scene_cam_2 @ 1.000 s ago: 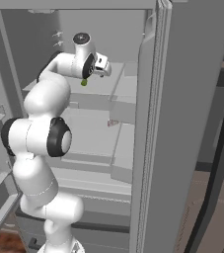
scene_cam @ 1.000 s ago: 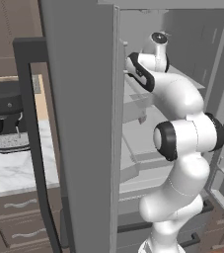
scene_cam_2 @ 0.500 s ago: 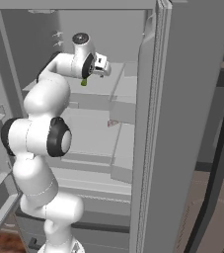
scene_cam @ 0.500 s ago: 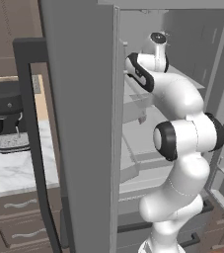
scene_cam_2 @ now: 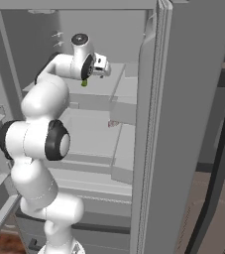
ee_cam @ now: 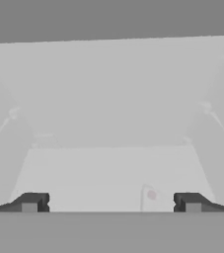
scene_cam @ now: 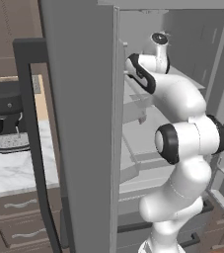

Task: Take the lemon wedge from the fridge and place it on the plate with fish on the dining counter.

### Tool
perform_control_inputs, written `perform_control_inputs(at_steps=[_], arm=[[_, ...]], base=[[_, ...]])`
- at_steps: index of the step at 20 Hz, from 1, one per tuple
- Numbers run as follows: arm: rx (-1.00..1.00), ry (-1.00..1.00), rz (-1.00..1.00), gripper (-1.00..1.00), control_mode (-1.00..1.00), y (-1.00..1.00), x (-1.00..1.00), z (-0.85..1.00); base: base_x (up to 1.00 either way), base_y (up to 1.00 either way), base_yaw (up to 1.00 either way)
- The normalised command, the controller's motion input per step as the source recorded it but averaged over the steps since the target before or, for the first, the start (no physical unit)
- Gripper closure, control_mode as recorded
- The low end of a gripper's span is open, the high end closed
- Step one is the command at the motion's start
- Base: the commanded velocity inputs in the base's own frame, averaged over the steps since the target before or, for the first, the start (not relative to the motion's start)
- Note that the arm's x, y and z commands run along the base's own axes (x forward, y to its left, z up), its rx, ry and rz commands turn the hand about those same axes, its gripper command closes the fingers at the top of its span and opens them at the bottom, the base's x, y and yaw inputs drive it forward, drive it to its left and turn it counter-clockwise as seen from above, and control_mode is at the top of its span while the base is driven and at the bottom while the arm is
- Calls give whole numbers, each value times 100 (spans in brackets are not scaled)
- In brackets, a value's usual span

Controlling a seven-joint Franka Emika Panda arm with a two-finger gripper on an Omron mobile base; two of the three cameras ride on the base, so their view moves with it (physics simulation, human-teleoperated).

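Inside the tall grey fridge (scene_cam_2: pixel 193 124), wide-open jaws hold nothing; lower squarely over the tiny yellow-green lemon wedge (scene_cam_2: pixel 84 83).

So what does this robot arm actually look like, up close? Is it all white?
Mostly. The arm is made of smooth, rounded glossy white segments, joined by dark grey to black rings and bands at the joints. A round dark cap tops the wrist. The gripper ends in two small dark, blocky finger tips. No loose cables or markings show.
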Motion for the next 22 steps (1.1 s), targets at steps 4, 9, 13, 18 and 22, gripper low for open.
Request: perform_control_inputs(at_steps=[4, 9, 13, 18, 22], arm=[[0, -39, 0, -100, -100, 0, -69, 5], [1, -1, 0, -100, -100, 0, 0, 0], [0, 0, 0, -100, -100, 0, 19, 0], [1, 21, 0, -100, -100, 0, 46, 5], [0, 25, 0, -100, -100, 0, 42, -1]], base=[[0, 0, 0], [0, 0, 0], [0, 0, 0], [0, 0, 0], [0, 0, 0]])
